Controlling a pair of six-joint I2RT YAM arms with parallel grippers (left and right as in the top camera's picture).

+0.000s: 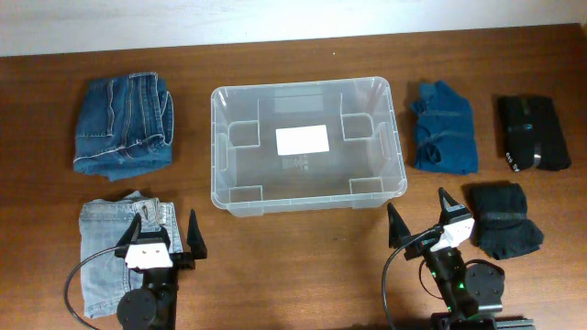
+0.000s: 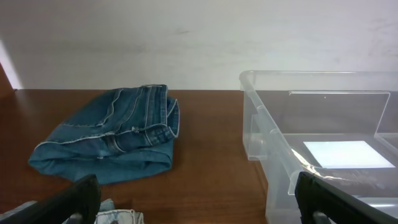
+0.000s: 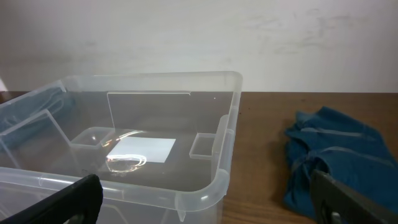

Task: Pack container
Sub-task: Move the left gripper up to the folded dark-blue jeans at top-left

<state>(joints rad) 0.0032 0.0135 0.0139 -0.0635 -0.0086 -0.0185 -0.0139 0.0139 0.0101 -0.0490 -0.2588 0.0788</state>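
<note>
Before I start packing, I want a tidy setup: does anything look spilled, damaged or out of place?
Nothing stands out. The container sits upright and empty; dark jeans and light jeans lie folded on its left, a blue garment, a far black bundle and a near black bundle on its right.

The container (image 1: 307,203), a large rectangular bin of clear plastic with a rolled rim, is seen standing upright and open-topped on the brown tabletop (image 1: 293,275), near the middle and towards the far edge. Its long sides are laid left to right. It is shown empty. Stepped moulded blocks are set at the four inner corners (image 1: 244,134), and a white label (image 1: 303,139) is fixed at the centre of its base.
</note>
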